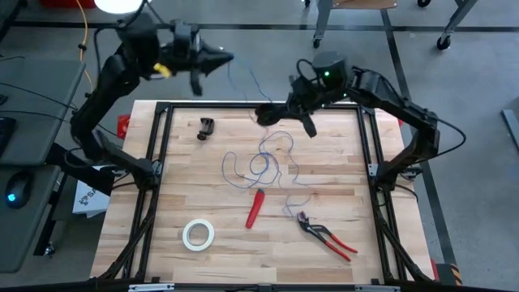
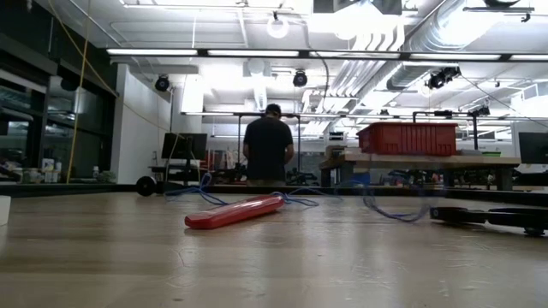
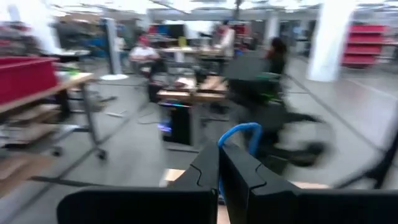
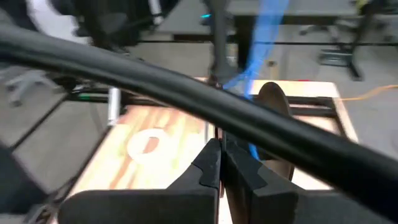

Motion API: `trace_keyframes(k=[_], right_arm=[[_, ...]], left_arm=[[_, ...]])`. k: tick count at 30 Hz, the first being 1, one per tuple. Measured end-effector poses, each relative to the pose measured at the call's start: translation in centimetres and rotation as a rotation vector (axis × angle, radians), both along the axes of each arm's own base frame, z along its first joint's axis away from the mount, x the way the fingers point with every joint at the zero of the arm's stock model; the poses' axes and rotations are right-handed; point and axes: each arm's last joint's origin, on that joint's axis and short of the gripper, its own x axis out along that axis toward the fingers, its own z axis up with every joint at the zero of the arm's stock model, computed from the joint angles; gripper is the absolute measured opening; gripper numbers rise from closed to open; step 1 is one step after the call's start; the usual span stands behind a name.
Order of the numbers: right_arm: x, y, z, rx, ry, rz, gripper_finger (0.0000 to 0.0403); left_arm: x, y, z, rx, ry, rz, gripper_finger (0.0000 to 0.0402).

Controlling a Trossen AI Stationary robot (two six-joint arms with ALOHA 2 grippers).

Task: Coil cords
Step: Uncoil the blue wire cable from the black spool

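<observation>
Pale wooden table (image 1: 162,243) in a bright workshop, thin blue-violet wire (image 1: 263,166) in loose loops mid-table, strands rising to both raised grippers, left gripper (image 1: 229,57) pinched shut on wire, right gripper on a black spool.

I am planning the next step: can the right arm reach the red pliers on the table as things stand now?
Probably yes. The red pliers lie in the open on the right arm's side, nothing on them. But the right gripper is shut on a black spool, so it must release first.
</observation>
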Motion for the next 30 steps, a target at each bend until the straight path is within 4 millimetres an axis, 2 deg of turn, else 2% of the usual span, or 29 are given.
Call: trace_keyframes(k=[5,10,15,19,23,26,30], right_arm=[[1.1,1.7,0.5,0.016,-0.067,0.078,0.0000],[1.7,3.1,1.6,0.027,-0.177,0.112,0.0000],[1.5,3.5,2.5,0.021,-0.242,0.123,0.0000],[0.5,3.6,4.1,-0.013,-0.341,0.113,0.0000],[-1.4,3.0,6.0,-0.112,-0.457,0.025,0.0000],[-3.2,2.5,7.0,-0.175,-0.489,-0.071,0.0000],[-5.3,1.7,7.4,-0.222,-0.461,-0.145,0.0000]], left_arm=[[2.0,4.1,-1.6,-0.033,0.039,0.089,0.0000],[5.2,8.2,-5.7,-0.184,0.160,0.017,0.0000],[6.9,9.7,-10.1,-0.317,0.365,-0.070,0.0000],[7.3,9.4,-13.8,-0.405,0.582,-0.119,0.0000],[6.8,7.7,-16.7,-0.509,0.722,-0.237,0.0000],[5.7,5.7,-17.8,-0.605,0.727,-0.361,0.0000],[3.6,2.4,-18.2,-0.629,0.721,-0.433,0.0000]])
